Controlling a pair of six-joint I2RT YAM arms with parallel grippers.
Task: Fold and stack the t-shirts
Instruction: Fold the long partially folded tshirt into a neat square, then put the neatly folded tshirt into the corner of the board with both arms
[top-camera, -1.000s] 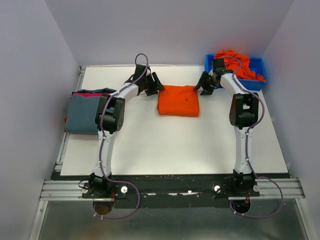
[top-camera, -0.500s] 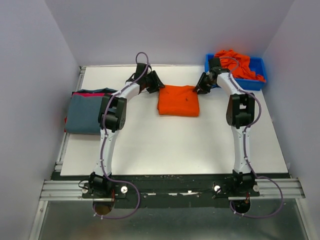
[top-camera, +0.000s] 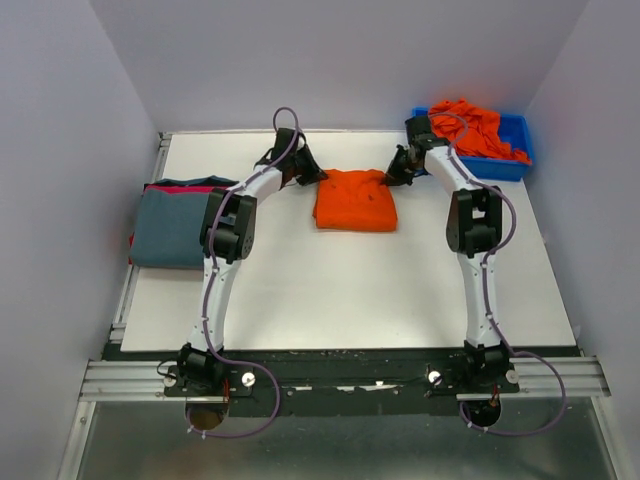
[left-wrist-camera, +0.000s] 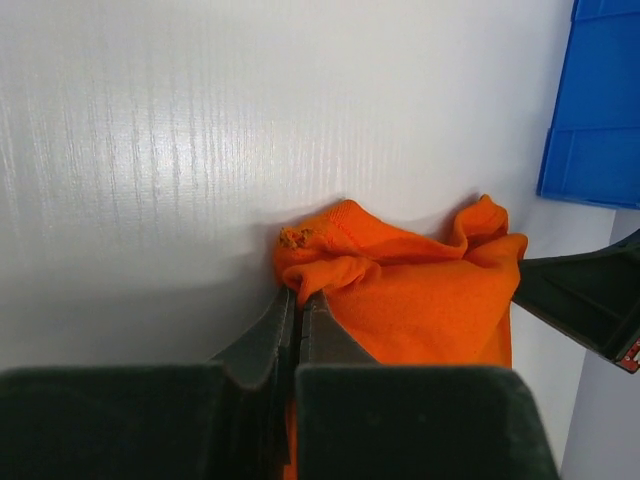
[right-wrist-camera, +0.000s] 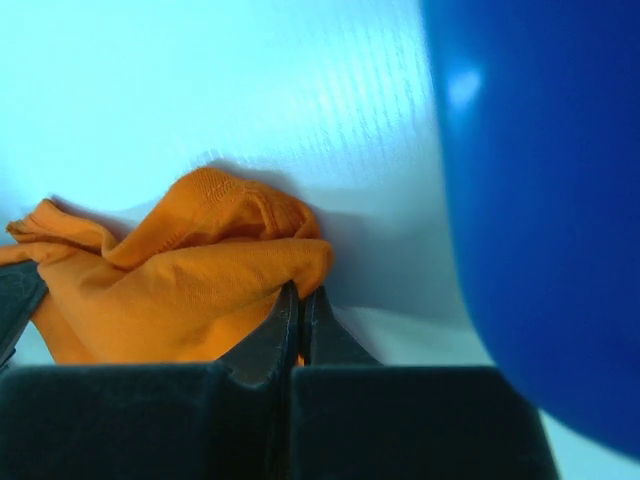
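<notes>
While a grey-blue t-shirt (top-camera: 168, 228) lies folded over a red-pink t-shirt (top-camera: 185, 186) at the left edge of the table (top-camera: 300, 290), the folded orange t-shirt (top-camera: 355, 205) at far centre is not yet stacked and more orange t-shirts (top-camera: 470, 120) fill the blue bin (top-camera: 520, 165), so the task seems about half done. The left gripper (left-wrist-camera: 300, 300) and right gripper (right-wrist-camera: 300, 300) each pinch fully closed on a far corner of this packet, whose slightly longer axis runs left to right.

Both arms reach toward the worktop's far edge, elbows bent. The left gripper (top-camera: 308, 173) and right gripper (top-camera: 393, 176) face each other, fingers (left-wrist-camera: 262, 340) pinched tight on the orange t-shirt (top-camera: 355, 200).
</notes>
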